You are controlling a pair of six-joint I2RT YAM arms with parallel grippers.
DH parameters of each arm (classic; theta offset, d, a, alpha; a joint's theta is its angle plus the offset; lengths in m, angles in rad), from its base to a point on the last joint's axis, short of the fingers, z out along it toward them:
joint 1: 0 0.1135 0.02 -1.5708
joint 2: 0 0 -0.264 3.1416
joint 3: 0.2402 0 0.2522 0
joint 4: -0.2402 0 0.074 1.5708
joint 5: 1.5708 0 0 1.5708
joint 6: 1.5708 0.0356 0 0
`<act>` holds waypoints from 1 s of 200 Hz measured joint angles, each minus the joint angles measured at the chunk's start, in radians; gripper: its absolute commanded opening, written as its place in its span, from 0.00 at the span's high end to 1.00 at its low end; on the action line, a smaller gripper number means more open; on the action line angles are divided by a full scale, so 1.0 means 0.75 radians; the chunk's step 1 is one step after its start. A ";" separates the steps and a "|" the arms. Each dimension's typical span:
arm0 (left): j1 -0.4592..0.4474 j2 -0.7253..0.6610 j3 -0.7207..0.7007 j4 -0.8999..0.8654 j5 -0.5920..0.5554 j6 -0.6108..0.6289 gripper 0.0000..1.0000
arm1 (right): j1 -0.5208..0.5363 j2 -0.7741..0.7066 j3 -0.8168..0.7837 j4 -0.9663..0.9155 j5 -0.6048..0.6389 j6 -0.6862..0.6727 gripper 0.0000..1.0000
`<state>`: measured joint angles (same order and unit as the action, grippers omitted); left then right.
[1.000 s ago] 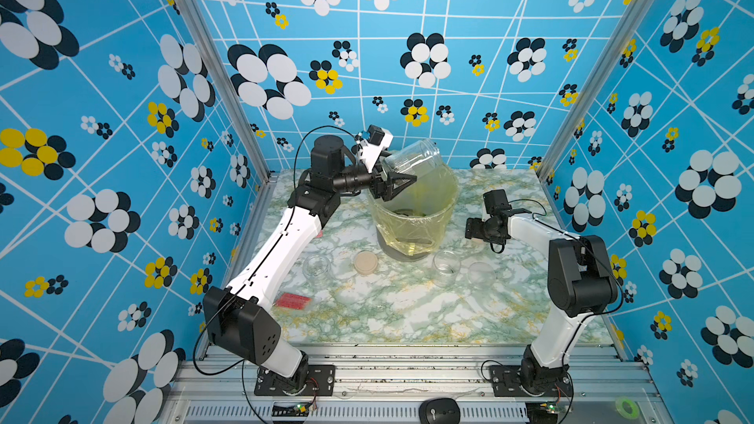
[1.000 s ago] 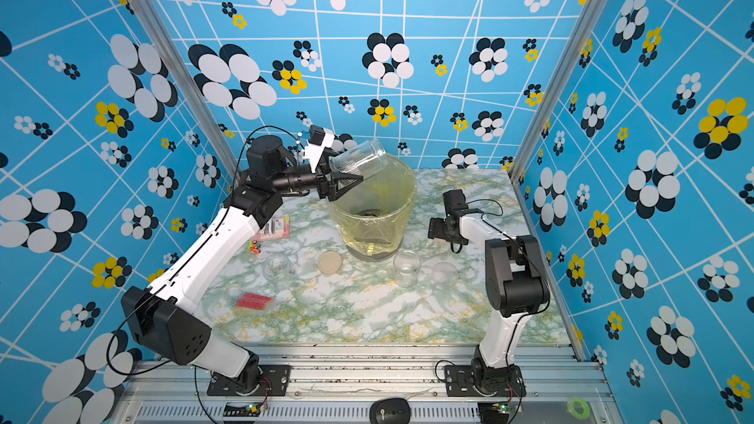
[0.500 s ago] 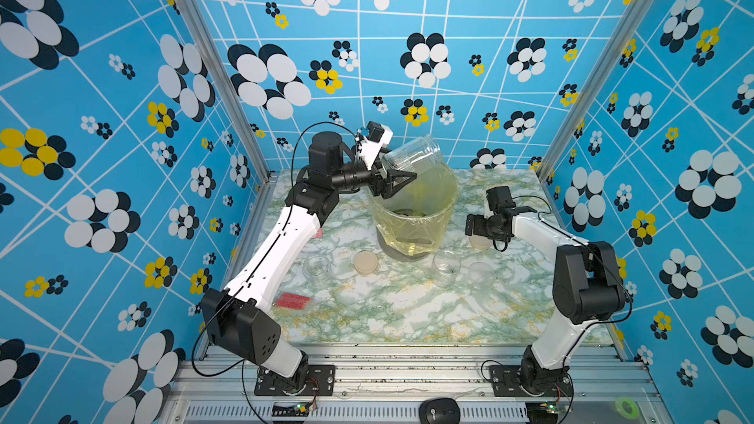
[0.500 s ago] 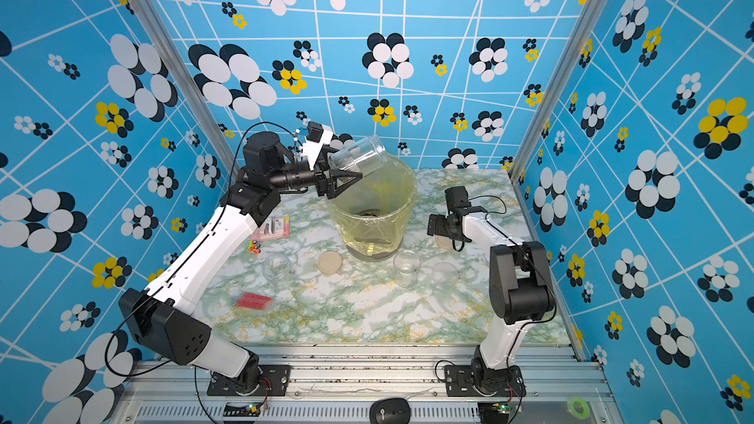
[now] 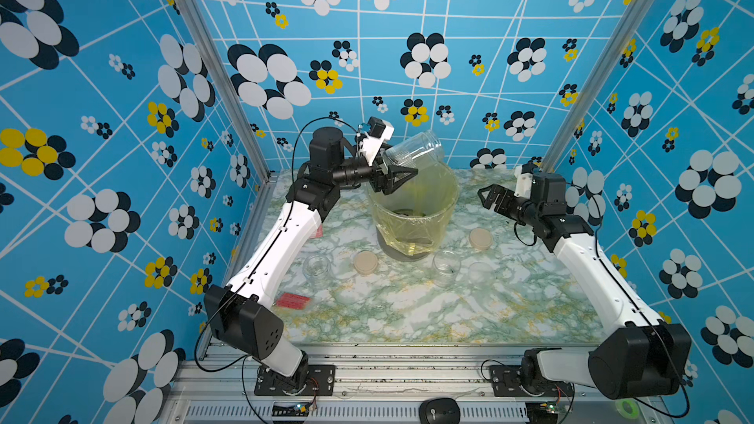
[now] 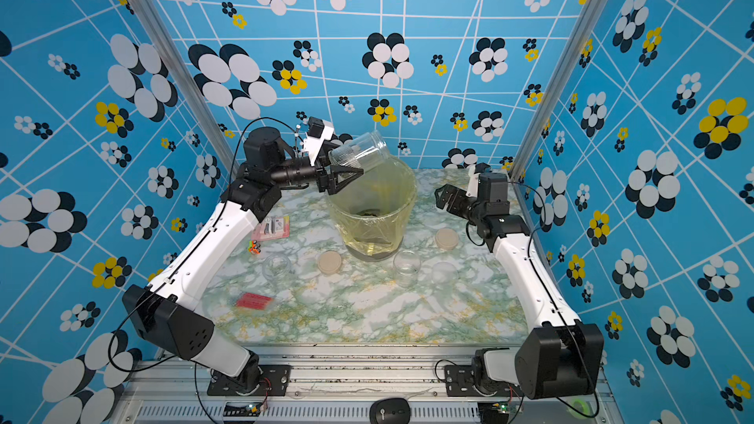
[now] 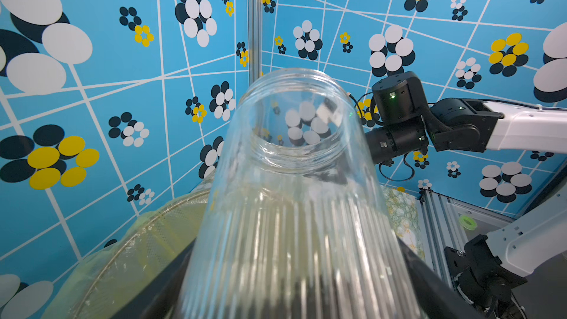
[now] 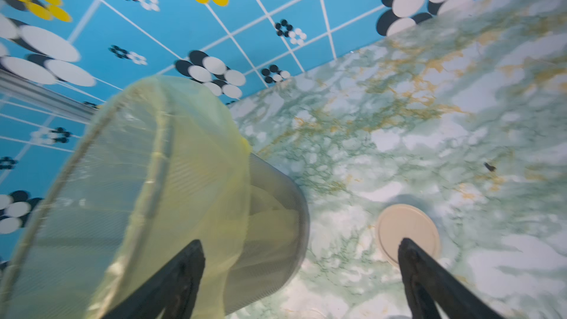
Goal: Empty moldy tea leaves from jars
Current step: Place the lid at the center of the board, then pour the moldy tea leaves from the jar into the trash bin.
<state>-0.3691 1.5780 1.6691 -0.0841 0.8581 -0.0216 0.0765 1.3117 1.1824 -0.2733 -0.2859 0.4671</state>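
My left gripper [image 5: 402, 176] [image 6: 347, 175] [image 7: 294, 302] is shut on a clear ribbed jar [image 5: 414, 152] [image 6: 359, 152] [image 7: 291, 210]. The jar lies almost on its side above the far rim of the bin, lidless and looking empty. A dark patch of moldy tea leaves [image 5: 408, 212] [image 6: 369, 212] lies at the bottom of the bin. In both top views, two more clear jars [image 5: 316, 267] [image 5: 446, 266] [image 6: 276, 267] [image 6: 406, 265] stand lidless in front of the bin. My right gripper [image 5: 487, 195] [image 6: 442, 197] [image 8: 300, 242] hangs open and holds nothing, right of the bin and above a beige lid [image 5: 480, 238] [image 6: 446, 237] [image 8: 408, 234].
The bin with its yellow bag [image 5: 449, 197] [image 6: 408, 197] [image 8: 153, 164] stands mid-table at the back. A second beige lid [image 5: 366, 263] and a translucent lid [image 5: 479, 272] lie in front. A red packet [image 5: 291, 300] and a pink packet [image 6: 271, 227] lie by the left arm.
My right gripper has opened wide and risen off the table, and the beige lid now lies uncovered below it. The left gripper still holds the tilted jar over the bin.
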 measured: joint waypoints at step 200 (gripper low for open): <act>-0.035 0.255 0.313 0.012 0.002 -0.087 1.00 | 0.202 0.266 0.163 1.403 -0.659 0.995 0.01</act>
<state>-0.3950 1.7691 1.9041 -0.0753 0.8597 -0.0868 0.2279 1.5112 1.3045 0.7792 -0.7799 1.2133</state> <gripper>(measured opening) 0.850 0.991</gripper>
